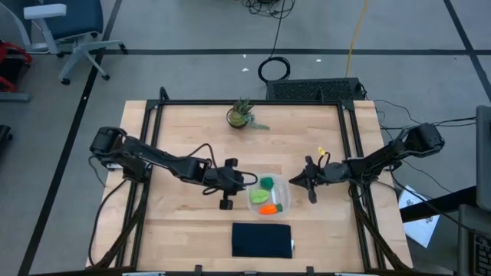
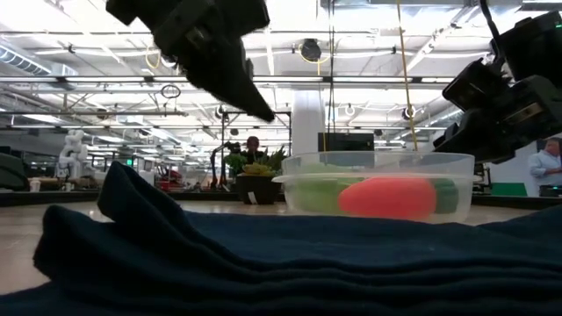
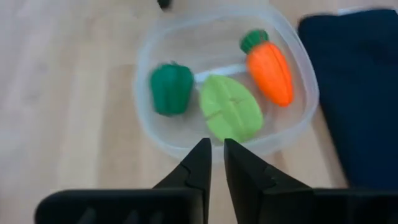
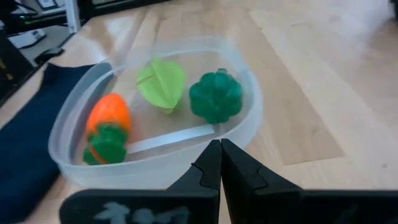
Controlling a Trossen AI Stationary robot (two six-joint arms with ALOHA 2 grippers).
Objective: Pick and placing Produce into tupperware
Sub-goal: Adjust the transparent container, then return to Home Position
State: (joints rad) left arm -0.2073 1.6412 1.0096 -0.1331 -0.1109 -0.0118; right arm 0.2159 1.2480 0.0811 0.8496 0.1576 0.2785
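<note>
The clear tupperware point(image 1: 278, 182) stands on the table's middle and holds all three produce pieces: the dark green lump point(image 3: 171, 88), the lime-green leafy piece point(image 3: 231, 110) and the orange carrot point(image 3: 270, 68). They also show in the right wrist view: lump point(image 4: 216, 94), leaf point(image 4: 163, 83), carrot point(image 4: 108, 122). My left gripper point(image 3: 214, 155) hovers just left of the container, empty, its fingers nearly together. My right gripper point(image 4: 220, 152) hovers just right of it, shut and empty.
A folded dark blue cloth point(image 1: 262, 239) lies near the table's front edge, just in front of the container. A small potted plant point(image 1: 241, 113) stands at the far middle. Bare wood lies to the left and right of the container.
</note>
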